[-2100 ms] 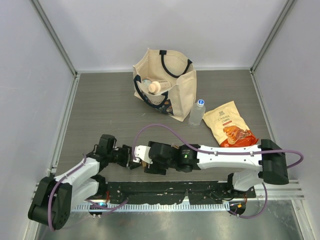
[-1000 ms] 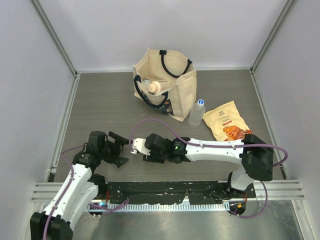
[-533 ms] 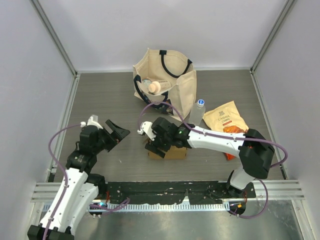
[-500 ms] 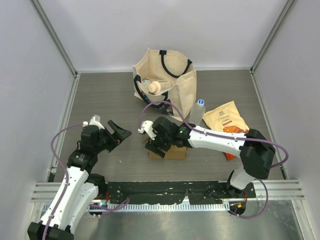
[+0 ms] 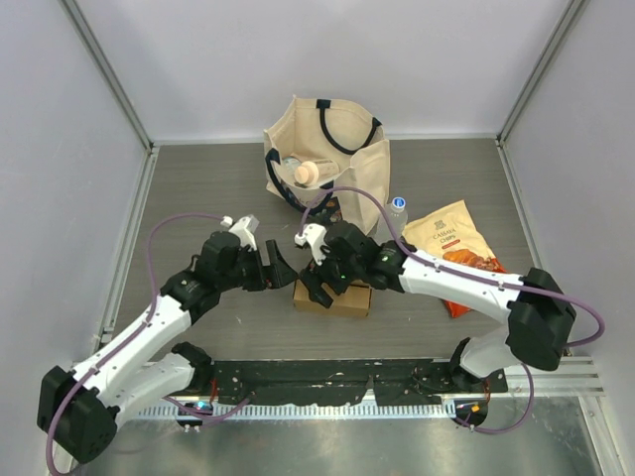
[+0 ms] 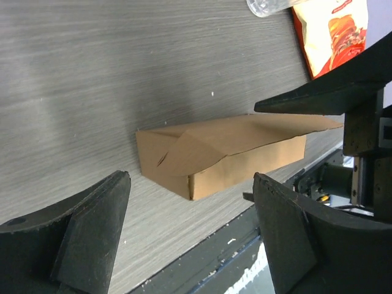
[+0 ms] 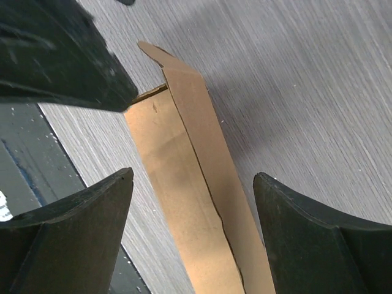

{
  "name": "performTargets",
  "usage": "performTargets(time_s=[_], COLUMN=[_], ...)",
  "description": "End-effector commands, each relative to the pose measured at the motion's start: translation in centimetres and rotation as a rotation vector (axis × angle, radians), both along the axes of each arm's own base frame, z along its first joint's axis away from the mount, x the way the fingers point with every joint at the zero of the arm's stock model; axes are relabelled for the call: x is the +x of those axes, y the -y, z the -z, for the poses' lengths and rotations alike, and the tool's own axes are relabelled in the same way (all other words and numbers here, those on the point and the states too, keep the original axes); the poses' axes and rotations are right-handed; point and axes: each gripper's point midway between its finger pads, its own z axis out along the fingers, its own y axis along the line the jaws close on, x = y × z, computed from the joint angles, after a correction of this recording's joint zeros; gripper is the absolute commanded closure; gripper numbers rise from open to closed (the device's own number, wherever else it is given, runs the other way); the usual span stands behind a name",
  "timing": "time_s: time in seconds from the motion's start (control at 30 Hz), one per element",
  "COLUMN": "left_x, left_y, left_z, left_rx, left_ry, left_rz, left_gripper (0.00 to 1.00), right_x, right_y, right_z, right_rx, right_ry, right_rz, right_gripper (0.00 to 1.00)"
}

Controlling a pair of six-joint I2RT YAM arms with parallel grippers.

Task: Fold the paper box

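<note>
We find the paper box (image 5: 335,298) lying on the table (image 5: 198,198) near its front edge, in front of the canvas tote bag (image 5: 342,178). It is partly formed: a long, low brown carton with one long flap not yet tucked down and a creased, folded-in panel at its left end. Its long axis runs left to right in the overhead view.

The right gripper (image 5: 317,285) hangs over the box's left end, fingers spread wide and touching nothing that we can see. In its wrist view the box runs lengthwise down the gap between the fingers. The left gripper (image 5: 279,270) sits just beside that same end, on its left, also spread wide and empty. From its wrist view the box lies ahead, broadside across the opening.

We judge the right arm the nearer, being directly above, while the left faces the end panel and seems better placed to press it in. A water bottle (image 5: 392,223) and a snack pouch (image 5: 451,248) sit behind the box to the right, apart from it.
</note>
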Motion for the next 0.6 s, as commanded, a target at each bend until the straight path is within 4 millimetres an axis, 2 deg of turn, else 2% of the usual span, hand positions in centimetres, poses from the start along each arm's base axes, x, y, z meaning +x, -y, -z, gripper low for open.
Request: performTargets(time_s=[0.0,0.07,0.1,0.13,0.17,0.2,0.23,0.27,0.3,0.37,0.43,0.57], left_x=[1.7,1.8,1.7,1.7,1.7,1.5,1.5,1.6,1.3,1.3,1.2,1.1], left_y=[0.8,0.9,1.0,1.2,1.4,1.5,1.6,1.7,1.7,1.8,2.1,2.5], left_z=[-1.7,-1.7,-1.6,-1.3,-1.7,-1.5,-1.2,-1.6,-1.3,-1.1,-1.3,-0.8], left_rx=[0.099,0.125,0.144,0.160,0.166,0.189,0.204,0.212,0.230,0.257,0.266,0.292], left_ry=[0.130,0.136,0.142,0.139,0.149,0.151,0.144,0.150,0.140,0.141,0.144,0.111], left_rz=[0.021,0.032,0.050,0.060,0.069,0.091,0.104,0.115,0.130,0.155,0.186,0.226], left_gripper=[0.18,0.25,0.27,0.29,0.31,0.33,0.35,0.39,0.40,0.40,0.40,0.41], right_x=[1.1,1.6,1.7,1.4,1.3,0.6,0.4,0.4,-0.3,-1.6,-1.7,-1.3], right_y=[0.7,2.3,4.0,5.1,6.2,7.7,9.0,10.0,11.4,12.8,13.5,12.8], right_z=[-6.1,-7.4,-7.1,-8.3,-8.5,-7.6,-8.2,-7.9,-6.5,-5.3,-4.9,-6.6], right_rx=[0.176,0.198,0.184,0.209,0.203,0.164,0.182,0.170,0.131,0.121,0.130,0.201], right_ry=[0.045,0.056,0.018,0.025,0.020,-0.011,-0.008,-0.013,-0.044,-0.081,-0.067,-0.050], right_rz=[0.159,0.244,0.304,0.330,0.369,0.401,0.466,0.514,0.556,0.592,0.623,0.626], right_gripper=[0.16,0.16,0.16,0.16,0.16,0.16,0.18,0.19,0.20,0.25,0.30,0.36])
